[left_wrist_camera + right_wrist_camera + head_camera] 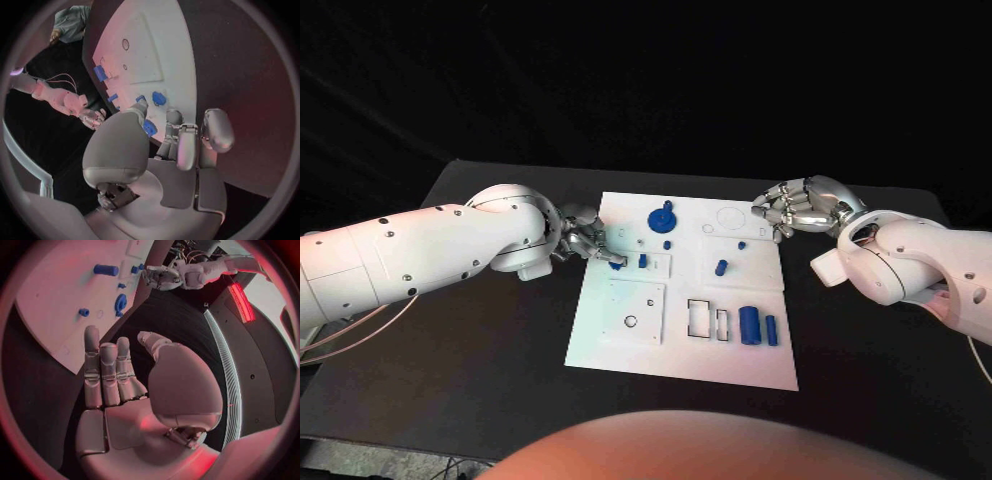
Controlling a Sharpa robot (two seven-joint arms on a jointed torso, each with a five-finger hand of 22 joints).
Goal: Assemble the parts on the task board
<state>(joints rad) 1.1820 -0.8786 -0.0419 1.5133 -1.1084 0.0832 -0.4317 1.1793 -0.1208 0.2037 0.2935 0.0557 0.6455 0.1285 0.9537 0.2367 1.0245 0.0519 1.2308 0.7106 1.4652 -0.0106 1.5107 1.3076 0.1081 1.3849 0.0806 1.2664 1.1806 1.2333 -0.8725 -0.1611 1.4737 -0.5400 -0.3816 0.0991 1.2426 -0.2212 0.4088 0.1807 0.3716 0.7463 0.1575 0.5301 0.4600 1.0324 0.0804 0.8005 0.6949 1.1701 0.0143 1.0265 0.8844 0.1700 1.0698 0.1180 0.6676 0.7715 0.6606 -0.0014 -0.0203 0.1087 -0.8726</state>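
left hand [584, 240] open around a part [616, 263] at board [733, 365] left edge | right hand [800, 205] empty, fingers apart, by board's far right corner

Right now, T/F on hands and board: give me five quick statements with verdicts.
1. The left hand is at the left edge of the task board, with a small blue part between its fingertips. True.
2. The right hand holds a blue part. False: its palm is bare in the right wrist view, fingers apart, and it hangs at the board's far right corner.
3. The round blue part sits in the far part of the board. True.
4. The two long blue parts lie off the board on the black table. False: they lie on the board, near its right edge.
5. Both hands are over the near edge of the board. False: both are toward its far half.
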